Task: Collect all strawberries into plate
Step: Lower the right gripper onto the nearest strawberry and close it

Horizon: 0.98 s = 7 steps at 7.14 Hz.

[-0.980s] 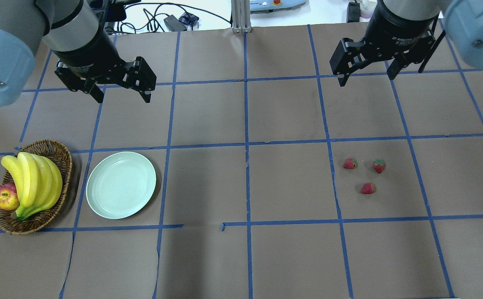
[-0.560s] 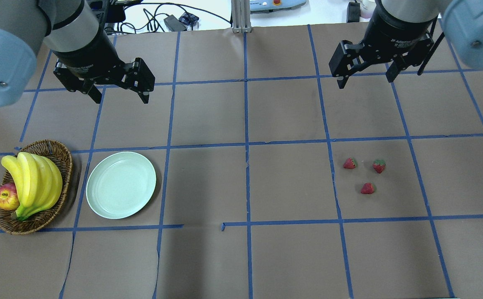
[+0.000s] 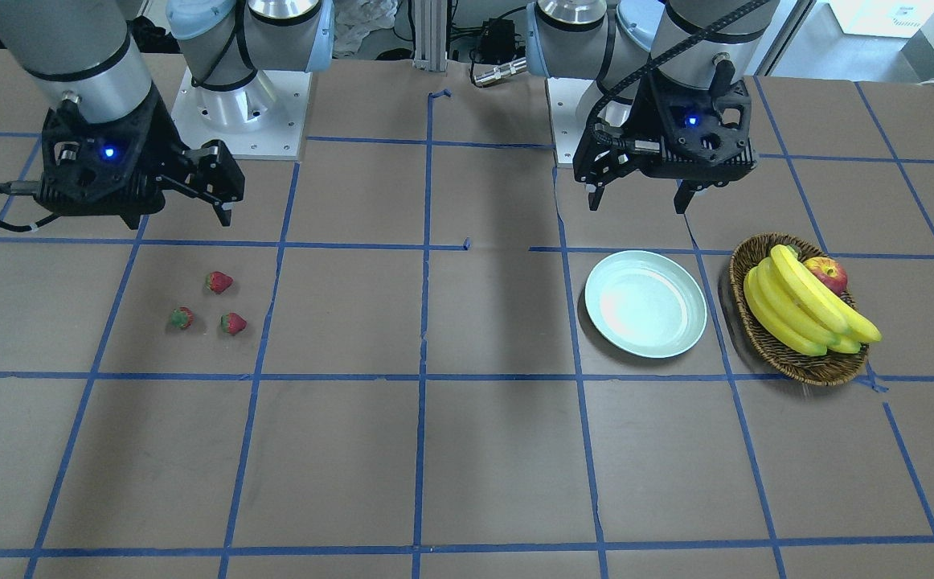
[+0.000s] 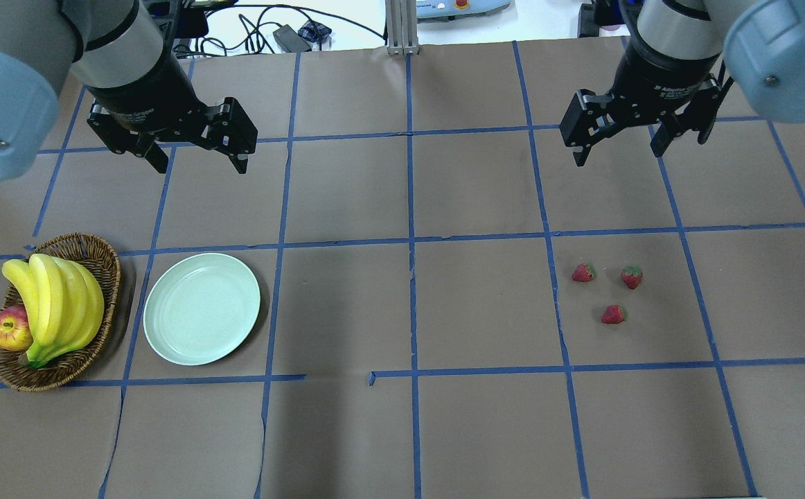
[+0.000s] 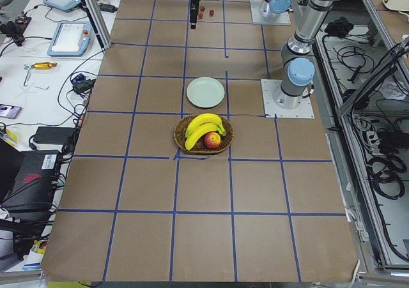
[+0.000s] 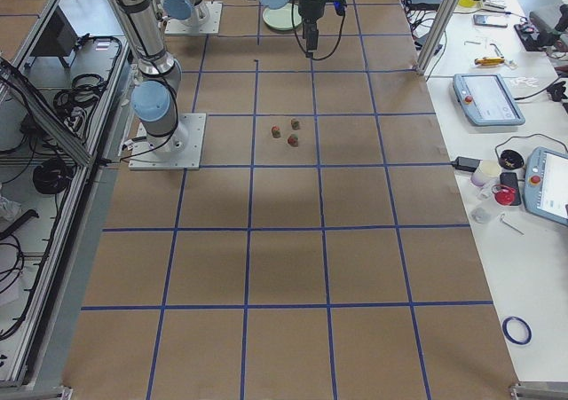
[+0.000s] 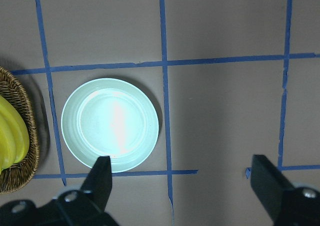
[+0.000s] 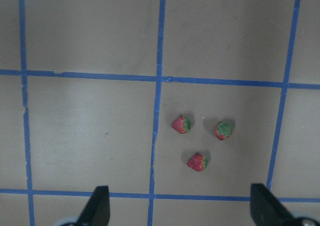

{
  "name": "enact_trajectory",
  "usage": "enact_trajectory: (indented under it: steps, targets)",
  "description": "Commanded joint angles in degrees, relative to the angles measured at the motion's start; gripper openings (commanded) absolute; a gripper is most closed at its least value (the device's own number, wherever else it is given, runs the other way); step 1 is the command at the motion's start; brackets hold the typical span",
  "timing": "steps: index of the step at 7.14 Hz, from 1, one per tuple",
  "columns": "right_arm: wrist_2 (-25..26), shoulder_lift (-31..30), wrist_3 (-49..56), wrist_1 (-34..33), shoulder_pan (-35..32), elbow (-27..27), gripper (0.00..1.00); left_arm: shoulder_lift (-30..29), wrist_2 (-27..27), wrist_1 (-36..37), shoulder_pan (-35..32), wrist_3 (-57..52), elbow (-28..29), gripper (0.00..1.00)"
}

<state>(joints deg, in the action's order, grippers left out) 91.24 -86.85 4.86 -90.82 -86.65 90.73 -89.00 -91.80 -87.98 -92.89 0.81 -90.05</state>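
Starting with the front view, nothing is collected yet: all three strawberries (image 3: 219,281) lie in a loose triangle on the left half of the picture, while the plate (image 3: 645,314) sits bare on the right half, well apart from them and just beside a basket (image 3: 788,363) holding bananas (image 3: 796,310) and an apple (image 3: 827,272). Overhead, the left gripper (image 4: 201,166) hangs with its fingers spread and nothing between them, farther from the robot than the plate. The right gripper (image 4: 617,154), equally wide and empty, hangs farther from the robot than the strawberries. Seen from the left end, basket and plate lie near and the strawberries far; a white bench (image 5: 25,77) with tablets (image 5: 67,39) runs along the table's far side, and cables (image 5: 382,166) lie behind the robot. The right-end view shows the strawberries close together, none touching another. The left wrist view looks straight down on the empty plate beyond parted fingertips, and the right wrist view frames the three strawberries the same way. The surface is flat brown paper squared off with blue tape (image 4: 411,208). I judge that every pick, carry across and drop is left to do.
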Motion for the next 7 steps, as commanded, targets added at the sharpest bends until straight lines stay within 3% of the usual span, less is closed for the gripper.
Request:
enact_trajectory:
  steps: [1,3,7]
  targets:
    - [-0.2,4.4,0.3,-0.9,8.9,2.0,1.00,-0.2,0.0,0.0,-0.1,0.1,-0.1,1.00]
    - [0.9,8.8,-0.2,-10.2,10.4,7.0,1.00,-0.1,0.0,0.0,-0.3,0.2,-1.0,1.00]
    - [0.7,9.9,0.4,-36.8,12.6,28.3,1.00,-0.1,0.0,0.0,-0.3,0.2,-1.2,1.00]
